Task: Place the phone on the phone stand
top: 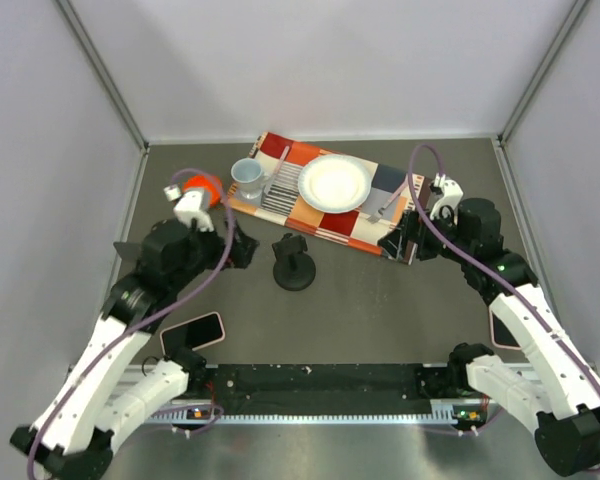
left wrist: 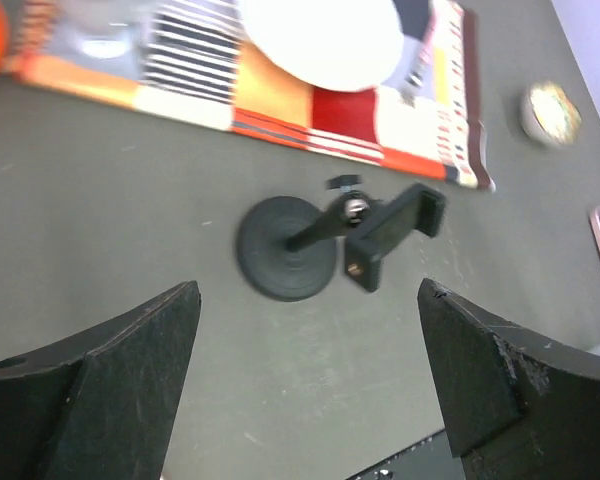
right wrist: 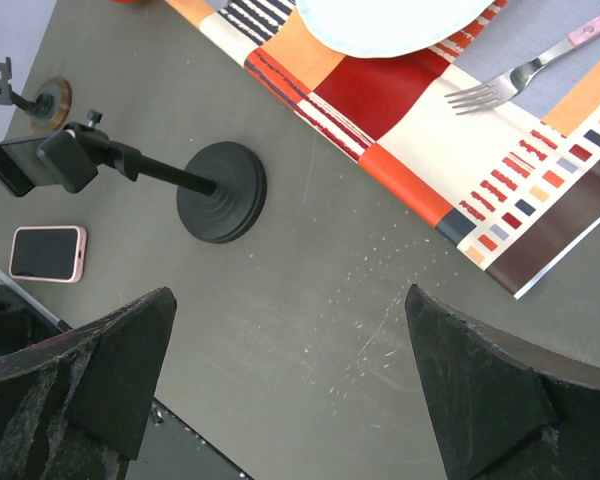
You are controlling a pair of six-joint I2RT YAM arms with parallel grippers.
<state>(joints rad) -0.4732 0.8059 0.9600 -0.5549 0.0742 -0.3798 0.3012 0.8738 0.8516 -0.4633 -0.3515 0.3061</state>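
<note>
Left hand [left wrist: 306,292] and right hand [right wrist: 288,296] gape wide, empty.

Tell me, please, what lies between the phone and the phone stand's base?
Nothing: bare table between phone and stand base, shown in the right wrist view.

Far centre: patterned mat [top: 302,212] bearing white plate [top: 335,184], cup [top: 247,177] at left end, fork [right wrist: 525,68] right; orange item [top: 204,186], possibly a bowl, just left.
</note>
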